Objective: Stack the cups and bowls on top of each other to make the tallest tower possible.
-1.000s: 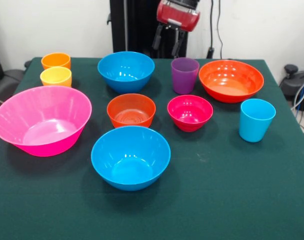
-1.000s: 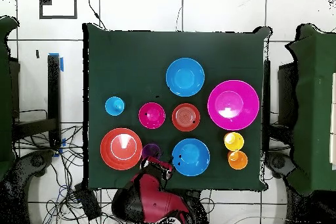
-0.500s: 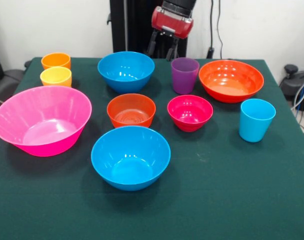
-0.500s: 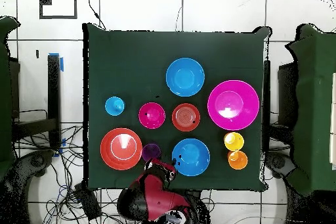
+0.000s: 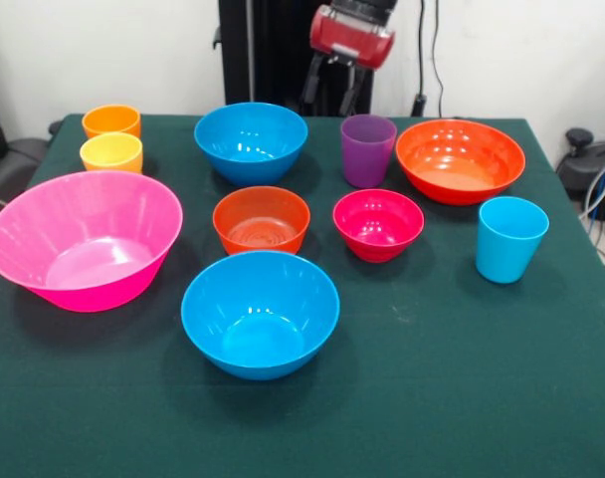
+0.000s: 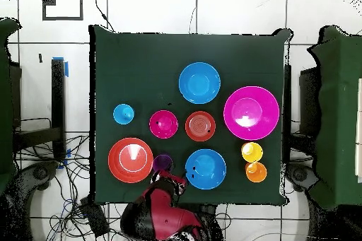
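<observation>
- near blue bowl (image 5: 260,313): stands upright on the green surface (image 5: 462,398), closest to the front camera, empty, apart from its neighbours. unchanged over the last second.
- pink bowl (image 5: 82,239): large, upright, at the left of the front view, nothing nested in it. unchanged.
- light blue cup (image 5: 509,238): upright, alone at the right of the front view. unchanged.
- small orange bowl (image 5: 261,219) and small magenta bowl (image 5: 378,224): side by side in the middle row, not touching. unchanged.
- yellow cup (image 5: 111,152) and orange cup (image 5: 111,120): close together at the far left, the orange one behind. unchanged.
- far blue bowl (image 5: 251,140), purple cup (image 5: 368,149) and orange-red bowl (image 5: 460,159): back row, all upright and separate. unchanged.
- gripper (image 5: 334,84): hangs above the far edge, behind and between the far blue bowl and the purple cup. its fingers (image 5: 311,79) are spread wide and hold nothing. over the last second it drifted sideways and back, ending near where it began.
- meaning for the task: no item is stacked yet; all ten pieces sit singly on the surface. judged from its position, the gripper is lining up on the back row, probably the purple cup, but no grasp has begun.
</observation>
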Available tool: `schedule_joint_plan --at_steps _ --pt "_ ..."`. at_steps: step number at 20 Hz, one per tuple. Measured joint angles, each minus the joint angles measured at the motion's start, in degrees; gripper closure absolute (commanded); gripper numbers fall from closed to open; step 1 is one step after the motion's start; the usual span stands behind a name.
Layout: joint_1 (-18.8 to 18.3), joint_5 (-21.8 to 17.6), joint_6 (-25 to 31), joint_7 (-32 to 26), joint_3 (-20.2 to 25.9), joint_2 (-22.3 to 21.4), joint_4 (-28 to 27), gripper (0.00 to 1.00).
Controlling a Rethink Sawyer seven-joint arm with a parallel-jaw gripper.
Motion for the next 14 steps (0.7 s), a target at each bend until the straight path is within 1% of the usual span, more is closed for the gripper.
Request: schedule_joint_plan --at_steps 1,2,5,6,8,9,10,14 --pt "1.73 0.12 1.68 0.0 -0.89 -1.73 -0.01 0.0" --pt "4.44 0.36 4.52 0.0 -2.37 -4.1 0.01 0.0" --pt "7.92 0.56 8.62 0.0 -4.36 -6.93 0.02 0.0" --pt "10.72 0.55 12.64 0.0 -5.95 -9.44 0.04 0.0" --pt "12.07 0.52 15.12 0.0 -6.82 -10.95 0.06 0.0" --pt "12.99 0.51 17.35 0.0 -7.56 -12.32 0.07 0.0" --pt "13.2 0.51 18.32 0.0 -7.81 -12.98 0.07 0.0" --pt "12.26 0.52 18.97 0.0 -7.74 -13.79 0.07 0.0"
